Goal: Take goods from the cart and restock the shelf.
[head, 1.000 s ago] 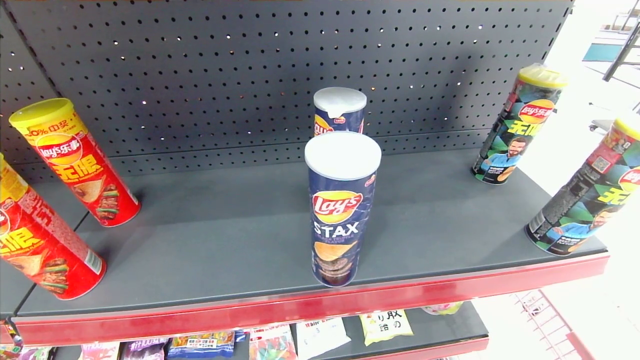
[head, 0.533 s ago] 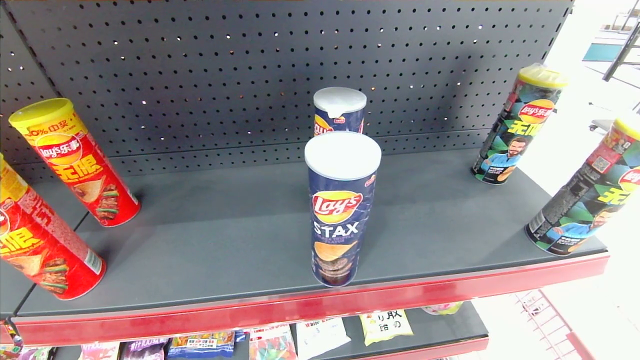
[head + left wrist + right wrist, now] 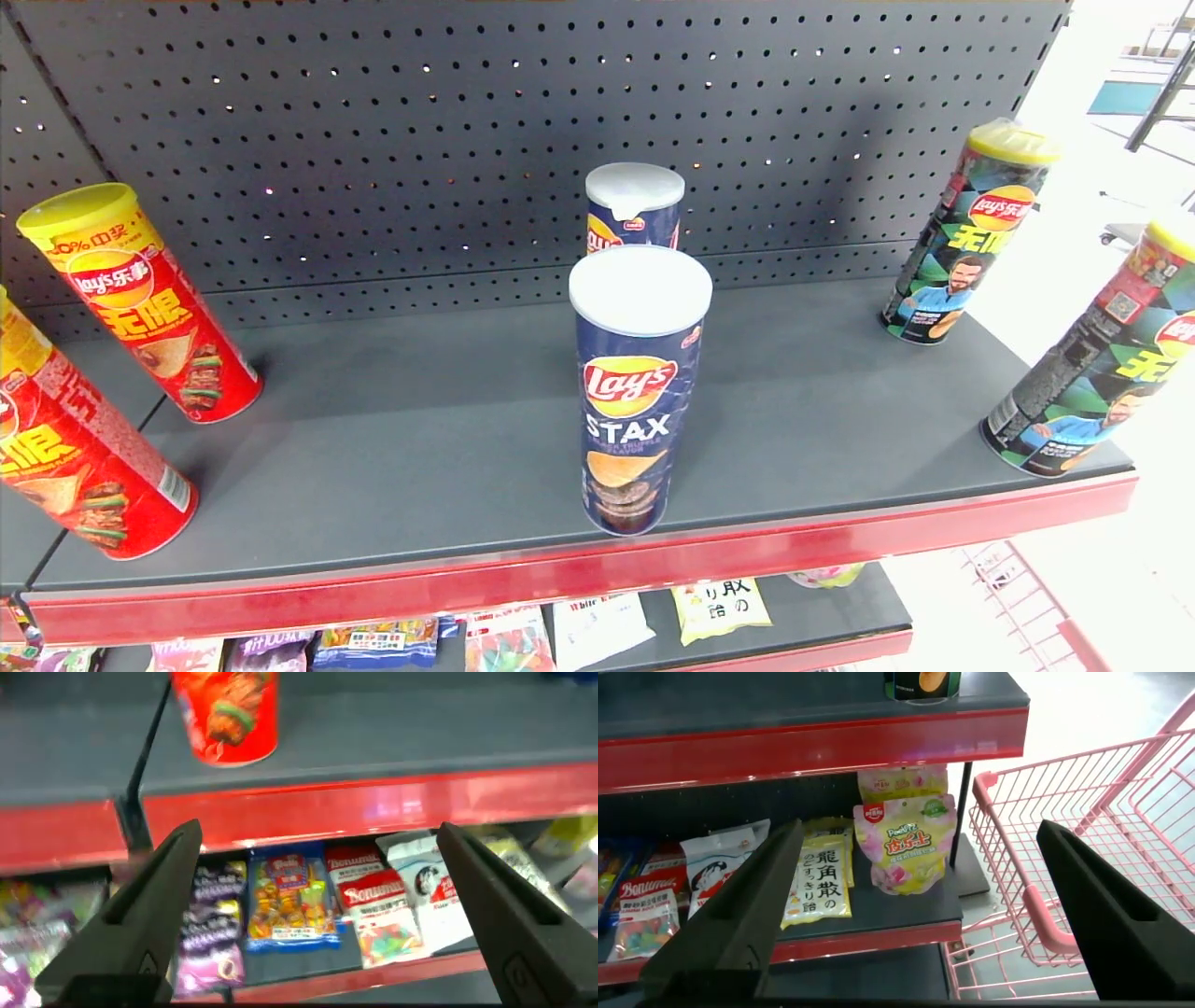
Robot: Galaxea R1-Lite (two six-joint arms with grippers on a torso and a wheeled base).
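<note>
i am holding my left pincer [image 3: 318, 835] and right pincer [image 3: 920, 831] released and empty, low before the shelf [image 3: 420, 420], because restocking is calling for goods from the cart [image 3: 1083, 859] just beside it.

1. Shelf [image 3: 420, 448]: dark grey deck with a red front lip, backing onto pegboard, carrying six upright chip cans.
2. Front blue can [image 3: 635, 401], white lid, is standing at the front edge, mid-shelf; rear blue can [image 3: 634, 210] is standing straight behind it by the pegboard.
3. Rear red can [image 3: 140, 303] and front red can [image 3: 75, 457], yellow lids, are standing at the left end.
4. Rear black-green can [image 3: 971, 238] and front black-green can [image 3: 1092, 373] are standing at the right end.
5. Pink wire cart [image 3: 1035, 910] is sitting beside the shelf's right end.
</note>
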